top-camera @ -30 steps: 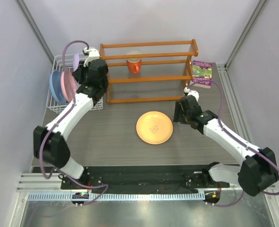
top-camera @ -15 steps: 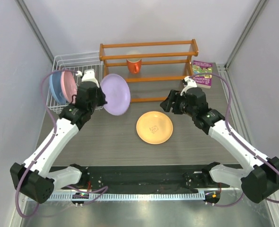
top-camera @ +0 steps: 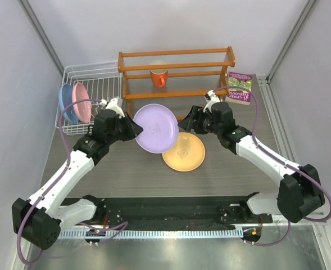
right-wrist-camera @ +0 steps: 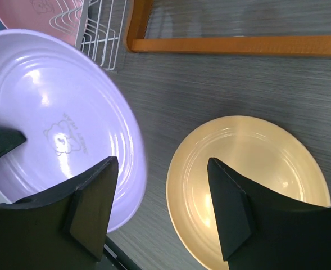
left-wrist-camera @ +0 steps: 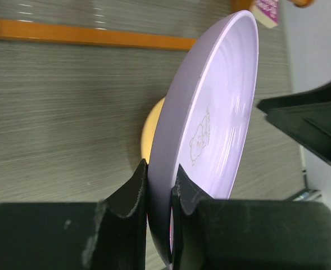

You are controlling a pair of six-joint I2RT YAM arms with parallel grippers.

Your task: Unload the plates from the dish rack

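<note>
My left gripper [top-camera: 135,130] [left-wrist-camera: 159,169] is shut on the rim of the lilac plate [top-camera: 157,128] [left-wrist-camera: 221,112], holding it tilted on edge above the table's middle. The yellow-orange plate [top-camera: 189,154] [right-wrist-camera: 249,180] lies flat on the table, partly under the lilac plate [right-wrist-camera: 53,129]. My right gripper [top-camera: 189,120] [right-wrist-camera: 162,163] is open, just right of the lilac plate's far rim, with nothing between its fingers. The pink plate [top-camera: 81,101] and the light blue plate [top-camera: 64,103] stand upright in the white wire dish rack [top-camera: 95,72] at the back left.
An orange wooden shelf frame [top-camera: 176,54] stands at the back with an orange mug [top-camera: 159,77] inside it. A book [top-camera: 240,87] lies at the back right. Side walls close in the table on the left and right.
My left gripper has drawn the lilac plate out of the rack and carried it right, over the yellow-orange plate's edge. My right gripper has swung left and back toward it and opened a little wider.
</note>
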